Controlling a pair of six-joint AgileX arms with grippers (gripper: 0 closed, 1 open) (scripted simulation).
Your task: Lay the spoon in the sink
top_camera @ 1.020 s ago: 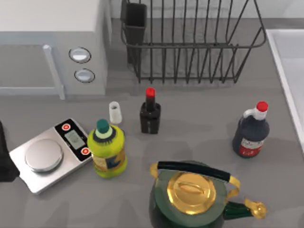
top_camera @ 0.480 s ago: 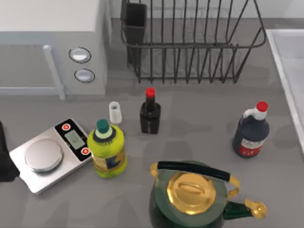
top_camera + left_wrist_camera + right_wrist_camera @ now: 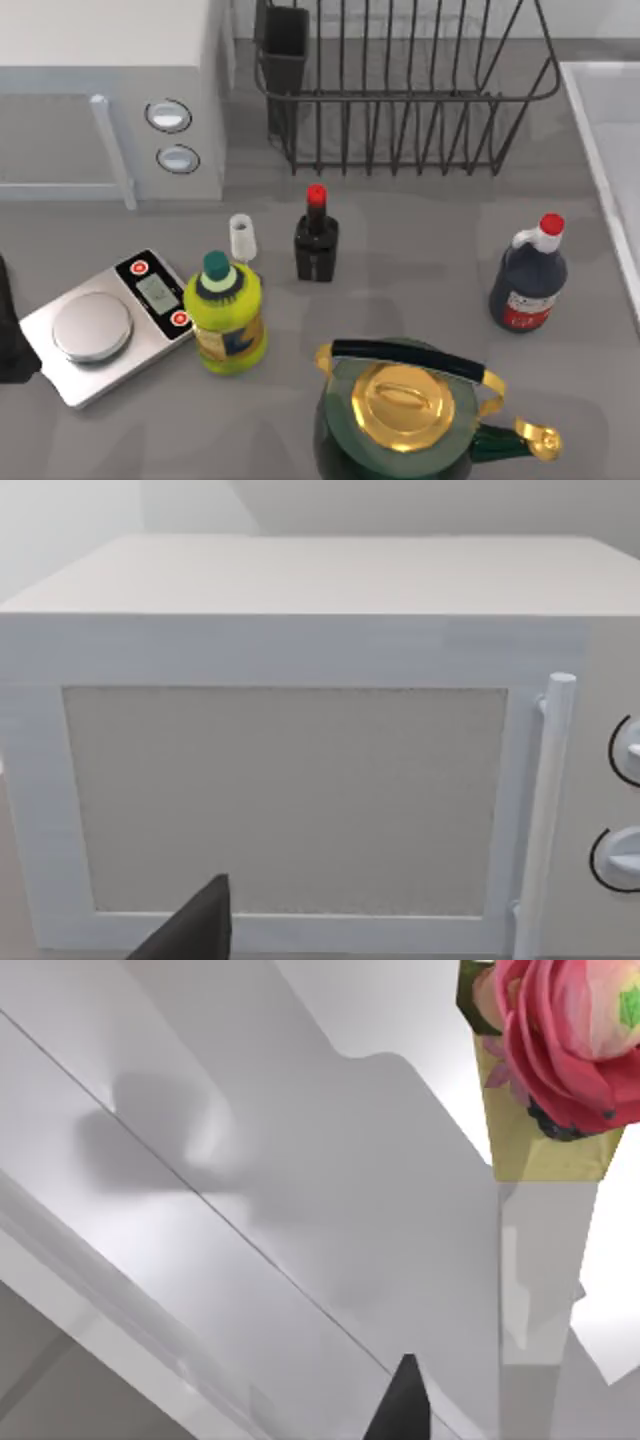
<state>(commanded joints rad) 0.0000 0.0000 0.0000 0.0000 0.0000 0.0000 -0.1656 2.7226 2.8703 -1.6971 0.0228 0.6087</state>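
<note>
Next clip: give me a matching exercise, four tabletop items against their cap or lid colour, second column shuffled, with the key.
Items:
1. yellow-green bottle
2. small dark square bottle
3. kettle
4. dark jug-shaped bottle

Cap or lid colour:
A. gold
B. red on a white neck
C. dark green
D. red on a dark neck

Pairs: 1-C, 2-D, 3-A, 4-B

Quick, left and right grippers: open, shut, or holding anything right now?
Left gripper: cannot be told; its wrist view faces the microwave.
Right gripper: cannot be told; its wrist view looks over the sink.
</note>
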